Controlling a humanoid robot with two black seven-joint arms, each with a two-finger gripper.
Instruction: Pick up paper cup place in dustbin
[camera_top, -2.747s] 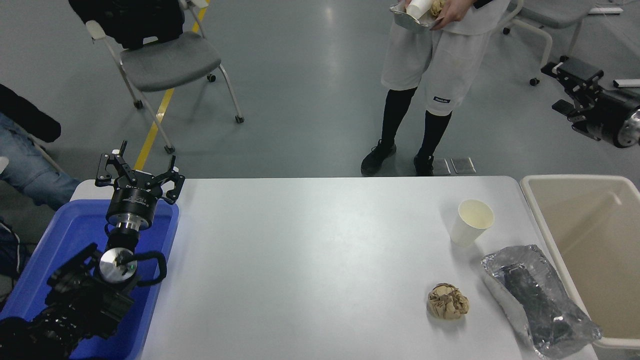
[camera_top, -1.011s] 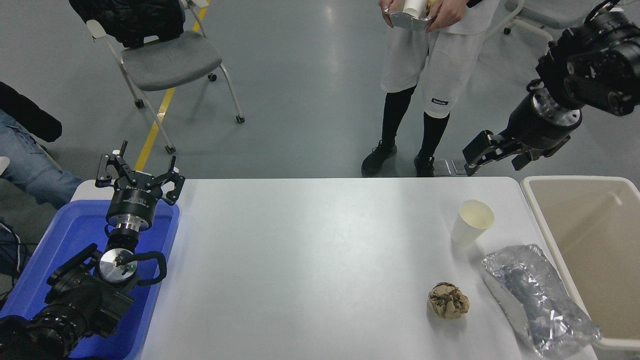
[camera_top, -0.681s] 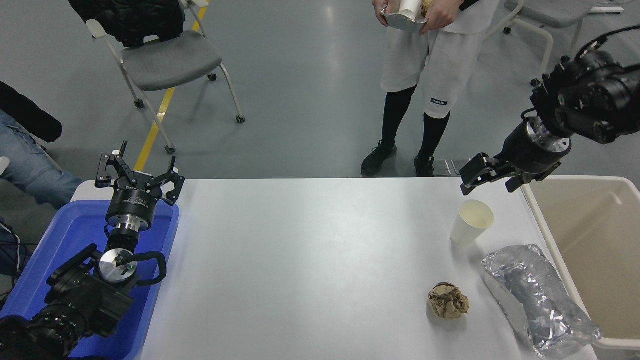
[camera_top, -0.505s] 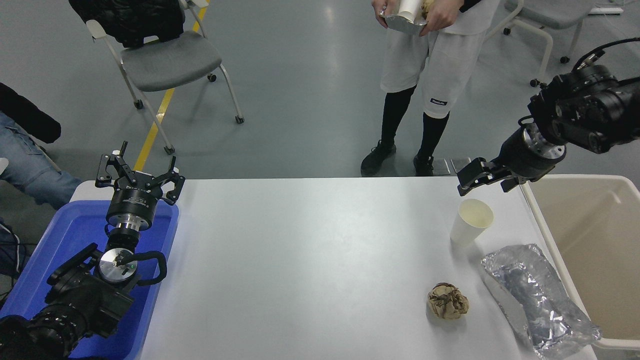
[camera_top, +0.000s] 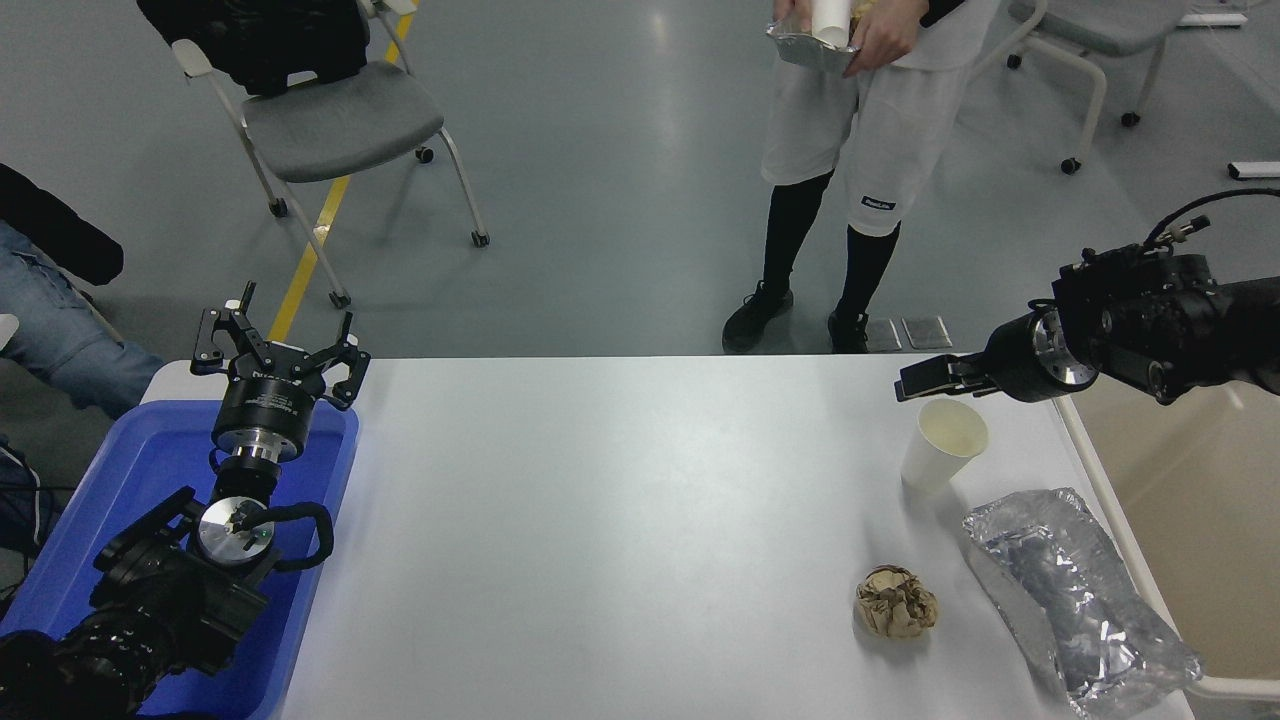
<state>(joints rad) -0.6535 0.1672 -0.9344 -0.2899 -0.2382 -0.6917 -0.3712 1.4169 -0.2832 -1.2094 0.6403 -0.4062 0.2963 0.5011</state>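
Note:
The white paper cup (camera_top: 940, 452) stands upright near the table's far right, mouth up, cream inside. The beige dustbin (camera_top: 1210, 520) stands just off the table's right edge, partly hidden by my right arm. My right gripper (camera_top: 915, 382) reaches in from the right, pointing steeply down, open and empty. It hovers just above and behind the cup's far rim, not touching it. My left gripper (camera_top: 275, 345) is parked open over the blue tray at the lower left.
A crumpled brown paper ball (camera_top: 896, 602) and a crinkled silver foil tray (camera_top: 1075, 595) lie in front of the cup. A blue tray (camera_top: 130, 480) sits at the table's left end. A person (camera_top: 860, 150) stands beyond the far edge, holding a foil tray.
My right arm has swung down from high at the right and come to the cup's far rim, turning to point steeply down. The cup has not moved. The left arm is still.

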